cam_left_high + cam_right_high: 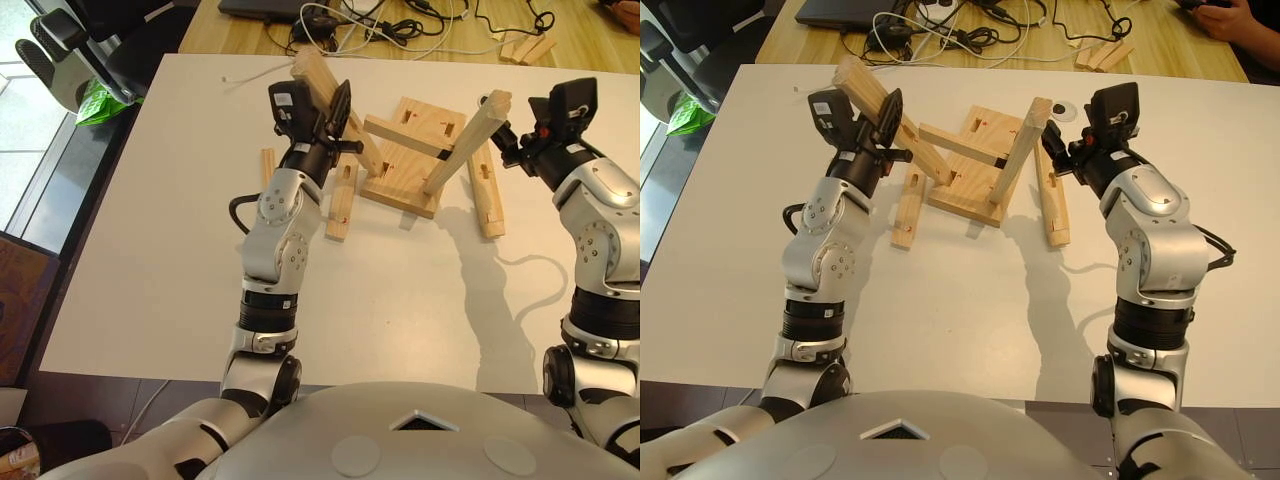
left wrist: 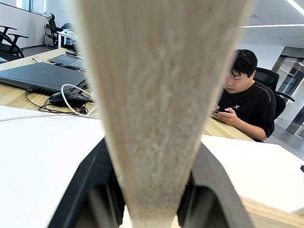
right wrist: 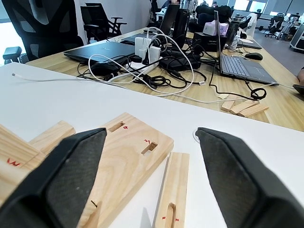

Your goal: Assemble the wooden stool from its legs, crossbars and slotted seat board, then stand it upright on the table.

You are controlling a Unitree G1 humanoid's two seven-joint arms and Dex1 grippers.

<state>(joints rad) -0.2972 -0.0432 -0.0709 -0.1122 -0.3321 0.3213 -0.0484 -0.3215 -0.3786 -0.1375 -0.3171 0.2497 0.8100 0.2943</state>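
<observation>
My left gripper point(image 1: 338, 112) is shut on a wooden leg point(image 1: 312, 72) held slanted above the table; in the left wrist view that leg point(image 2: 161, 104) runs up between the fingers. A crossbar point(image 1: 403, 136) with one end free is fixed to a second leg point(image 1: 468, 138), which leans over the slotted seat board point(image 1: 412, 170). The board lies tilted on the white table point(image 1: 160, 260). My right gripper point(image 1: 1058, 150) is open just right of the second leg's upper end, nothing between its fingers point(image 3: 71, 180). Below it lie the seat board point(image 3: 128, 152) and a loose slotted leg point(image 3: 172, 190).
Loose wooden pieces lie on the table: one point(image 1: 487, 195) right of the board, one point(image 1: 340, 205) left of it, a short one point(image 1: 267, 165) further left. Behind is a wooden desk with a laptop point(image 1: 835, 12), cables point(image 1: 940, 30) and spare pieces point(image 1: 1102, 55).
</observation>
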